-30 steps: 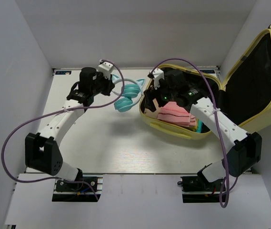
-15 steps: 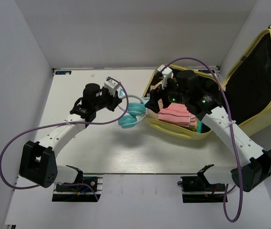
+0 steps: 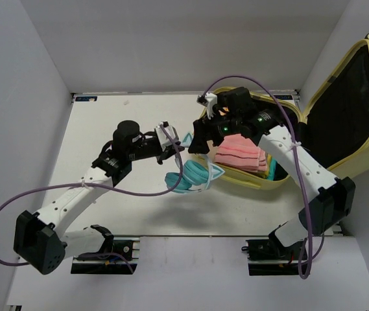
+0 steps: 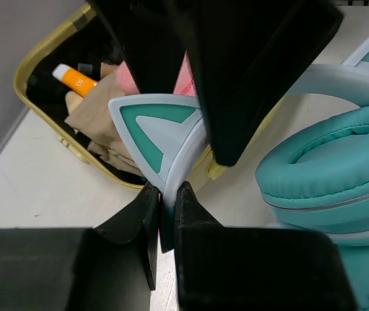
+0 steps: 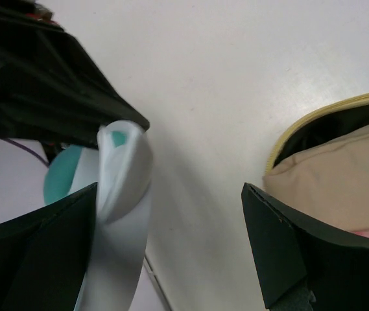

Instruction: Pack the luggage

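Two robot arms meet over a white table (image 3: 126, 207) at the open mouth of the luggage (image 3: 249, 179), a pale yellow hard-shell case. It sits at the table's far right with its black-lined lid standing up on the right side.

The left gripper (image 3: 173, 145) has its jaws drawn narrow, pinching the pale headband of a pair of teal cat-ear headphones (image 3: 194, 176). Its wrist camera shows the two black fingertips (image 4: 148, 210) clamped on the band just below one triangular ear. The ear cups hang under the grip, just beside the case's near-left rim — whether they touch the tabletop cannot be told.

The right gripper (image 3: 201, 138) hangs over that same left rim with its jaws spread wide and nothing between them gripped. In its own view the headband runs close along the inside of one finger (image 5: 38, 256), though contact cannot be made out.

Inside the lower shell lie a folded pink cloth (image 3: 239, 153), a beige fabric item (image 4: 100, 120) and an orange-and-white tube (image 4: 75, 78) (its label is too small to read). The yellow rim of the case also shows in the left wrist view (image 4: 23, 72) and the right wrist view (image 5: 314, 114) — in each, the case lies just beyond the headphones.
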You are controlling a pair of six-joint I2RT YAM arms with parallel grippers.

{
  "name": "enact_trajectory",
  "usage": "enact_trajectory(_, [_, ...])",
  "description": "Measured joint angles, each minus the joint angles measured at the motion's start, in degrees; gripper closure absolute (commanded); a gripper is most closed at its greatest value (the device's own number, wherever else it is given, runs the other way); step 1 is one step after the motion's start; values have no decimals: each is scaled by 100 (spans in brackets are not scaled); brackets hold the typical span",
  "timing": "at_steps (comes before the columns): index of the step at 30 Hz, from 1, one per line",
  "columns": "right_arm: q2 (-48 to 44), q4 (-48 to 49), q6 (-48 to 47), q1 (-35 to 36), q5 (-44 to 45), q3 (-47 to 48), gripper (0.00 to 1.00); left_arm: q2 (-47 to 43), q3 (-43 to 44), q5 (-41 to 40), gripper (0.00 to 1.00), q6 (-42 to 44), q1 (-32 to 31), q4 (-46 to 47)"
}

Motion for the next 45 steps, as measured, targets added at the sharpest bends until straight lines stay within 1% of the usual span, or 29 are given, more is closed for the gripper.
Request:
enact_trajectory(1, [87,-44,129,0,-127,20,9,-120,-24,-76,100,87,-83,7])
enact_trajectory(3, [195,-57,345,24,-280,59,14,-245,-79,-225,100,232,-190,33])
enact_trajectory(6, [330,-44,614,35,-492,94,34,-258,-109,-490,100,378,-343,151])
enact_trajectory(7, [369,-46,713,33,-586,94,46,-254,-116,-627,100,426,-413,184])
enact_trajectory(9, [426,-39,911,39,-824,96,61,-214,-125,-1027,100,549,-597,225])
enact_trajectory(10, [442,-44,981,57,-866,96,73,-166,-127,-1156,100,599,-669,286])
enact_trajectory(12, [452,-85,1023,48,-848,94,83,-72,-125,-1432,100,658,-802,380])
enact_trajectory(14, [466,-96,1023,-13,-813,94,100,22,-125,-1690,100,697,-914,503])
enact_trajectory(15, [470,-105,1021,-33,-791,94,100,63,-125,-1781,100,708,-949,551])
enact_trajectory(16, [470,-103,1012,-44,-739,94,100,98,-122,-1886,97,713,-981,597])
enact_trajectory(19, [470,-92,975,-52,-570,94,100,184,-122,-2138,25,691,-1047,723])
enact_trajectory(20, [461,-210,940,-42,-415,90,100,203,-122,-2411,5,702,-1064,796])
enact_trajectory(21, [442,-295,951,-39,-306,81,100,205,-118,-2535,1,673,-1043,835])
enact_trajectory(28, [376,-332,811,-57,990,129,100,190,190,-3735,1,149,-1167,984])
enact_trajectory(31, [391,-466,623,-166,1550,522,100,74,313,-4301,0,-254,-1106,988])
enact_trajectory(34, [450,-455,271,-350,2079,1106,100,-44,507,-4811,0,-669,-927,752])
enact_trajectory(37, [529,-317,-356,-581,2675,1572,100,-125,704,-5200,0,-1023,-647,529])
enact_trajectory(39, [588,-155,-804,-728,3051,1716,100,-221,708,-5412,0,-1211,-424,358])
enact_trajectory(43, [765,319,-2065,-1023,3630,1707,100,-341,612,-5670,0,-1528,-61,33])
enact_trajectory(45, [885,662,-2914,-1202,3692,1513,100,-363,525,-5709,0,-1648,111,-149])
